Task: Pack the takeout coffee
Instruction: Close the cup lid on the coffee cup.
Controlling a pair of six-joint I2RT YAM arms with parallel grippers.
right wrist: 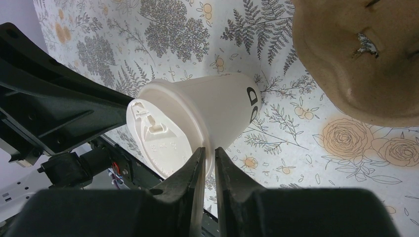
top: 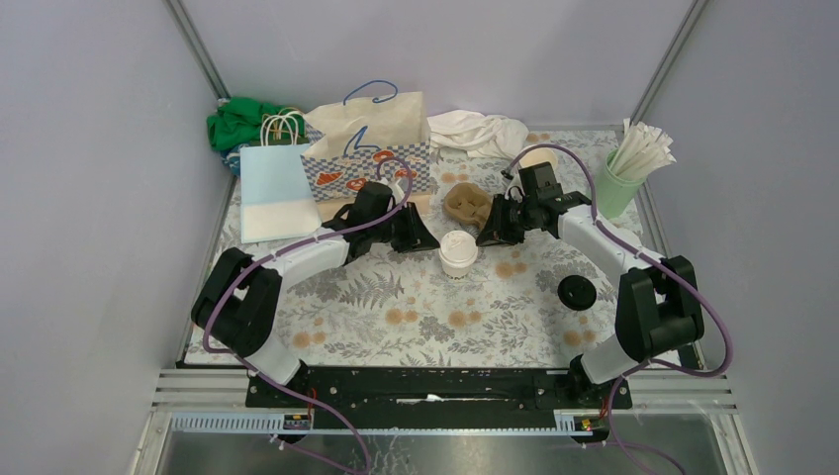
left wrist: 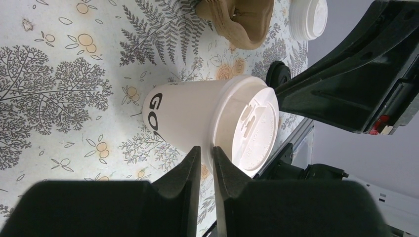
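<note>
Upright at the middle of a glossy fern-and-rose cloth (top: 396,307): one cream paper cup (top: 458,261), smooth-walled, with dark block lettering on its side and a round white plastic lid (top: 458,240) on top. Flanked by the left gripper (left wrist: 206,150) and right gripper (right wrist: 210,150), each drawn narrow, only a thin slit between the fingers (left wrist: 190,168), tips at the lid's rim from opposite sides; pinching it or not, cannot tell. Behind: checked paper bag (top: 371,148), pale-blue bag (top: 275,188), brown moulded-pulp carrier (top: 465,203) just past the cup, mint tumbler (top: 615,188) of straws (top: 643,148) far right, black disc (top: 577,292) nearer.
</note>
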